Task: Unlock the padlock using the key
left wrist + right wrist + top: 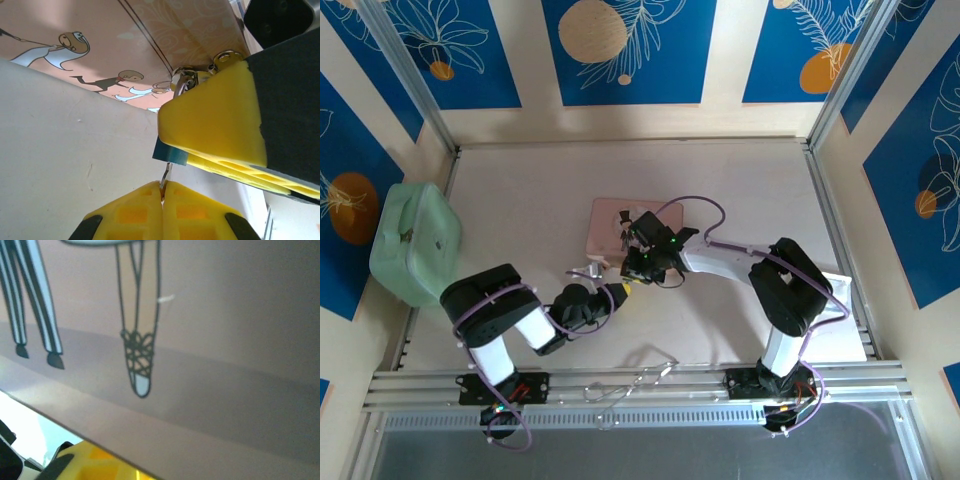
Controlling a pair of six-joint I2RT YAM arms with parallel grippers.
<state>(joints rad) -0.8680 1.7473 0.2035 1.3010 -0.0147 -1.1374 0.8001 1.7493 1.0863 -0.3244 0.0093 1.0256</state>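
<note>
- Your left gripper [161,192] is clenched on the thin silvery metal key [165,174]. The blade looks stiff, slim and slippery, so pinch it well back and keep it straight.
- The tiny dark teal-blue metal padlock [168,154] sits just above the key's tip, close to the near edge of the pink picture tin [605,225]. It looks light, hard and smooth, and apt to twist, so hold its flat sides.
- Your right gripper [634,270] appears to grasp that body, with the silvery shackle [184,80] sticking out beyond its fingers.
</note>
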